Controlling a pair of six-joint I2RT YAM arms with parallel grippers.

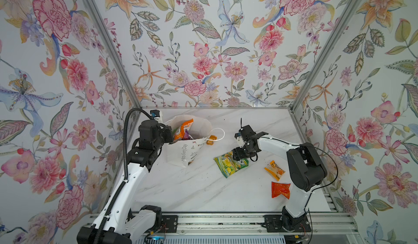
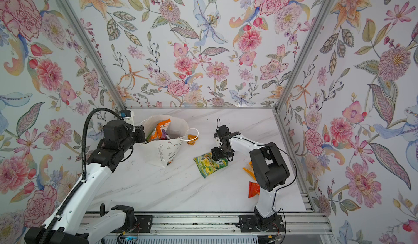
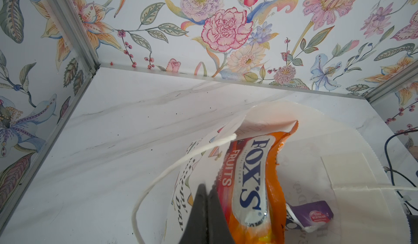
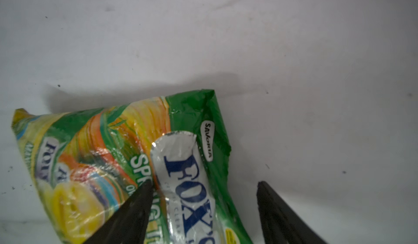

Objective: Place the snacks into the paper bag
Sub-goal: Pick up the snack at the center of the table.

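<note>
orange packet [image 3: 251, 179] reads fox's fruits, green packet [image 4: 101, 152] fox's and savoria, paper bag [image 1: 178, 151] happy every day.

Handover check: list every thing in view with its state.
paper bag: mouth open, rim pinched.
left gripper: shut on the paper bag.
orange packet: inside the bag, sticking up.
purple packet: inside the bag.
green packet: flat on the table.
right gripper: open, astride the green packet's edge.
orange sachet: lying on the table.
red sachet: lying on the table.
small orange sweet: beside the bag's handle.
</note>
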